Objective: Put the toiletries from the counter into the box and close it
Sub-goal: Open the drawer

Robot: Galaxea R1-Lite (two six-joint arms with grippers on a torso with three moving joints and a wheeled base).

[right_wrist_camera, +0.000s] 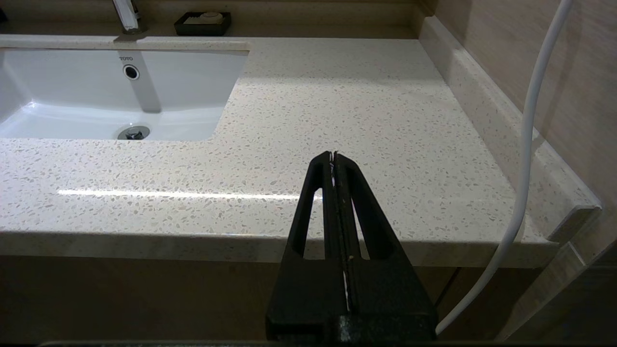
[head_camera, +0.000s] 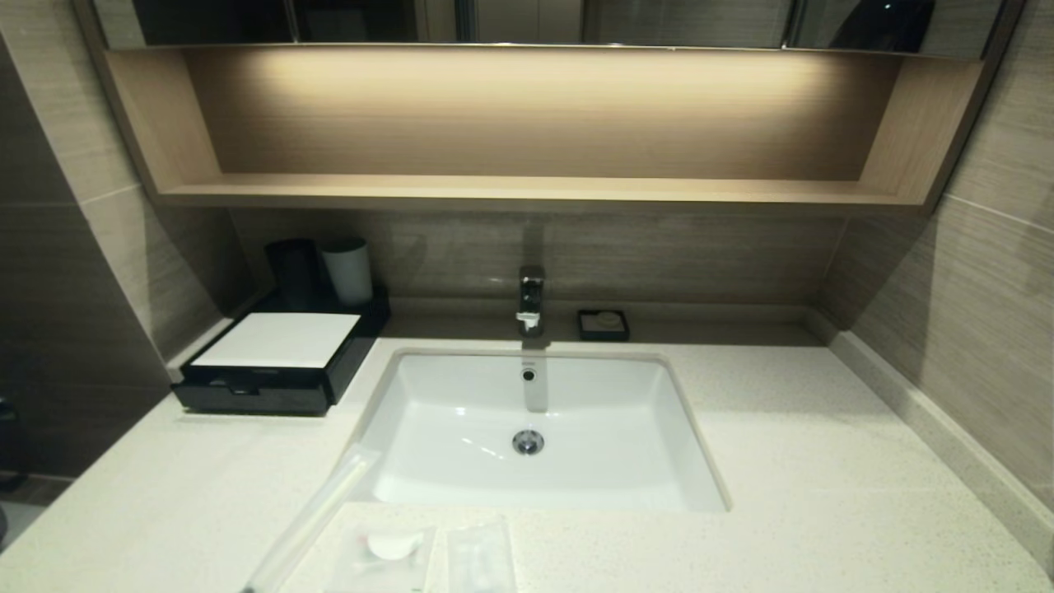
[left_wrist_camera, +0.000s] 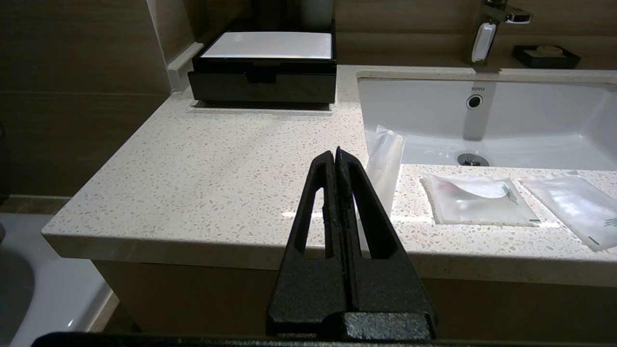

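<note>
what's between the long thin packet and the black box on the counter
Only bare speckled counter lies between the long thin packet and the black box; the left wrist view shows this best.

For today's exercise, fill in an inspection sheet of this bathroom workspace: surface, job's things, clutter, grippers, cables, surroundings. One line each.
Surface: speckled stone counter with a white sink set into it.
Job's things: long thin packet, its far end over the sink's edge; square packet with a white disc and small rectangular packet flat along the front edge; black box at the back left, drawer slightly out.
Clutter: soap dish near the faucet; black cup and white cup behind the box.
Grippers: left gripper and right gripper shut, empty, in front of the counter.
Cables: white cable beside the right gripper.
Surroundings: wooden wall shelf, tiled walls.
</note>
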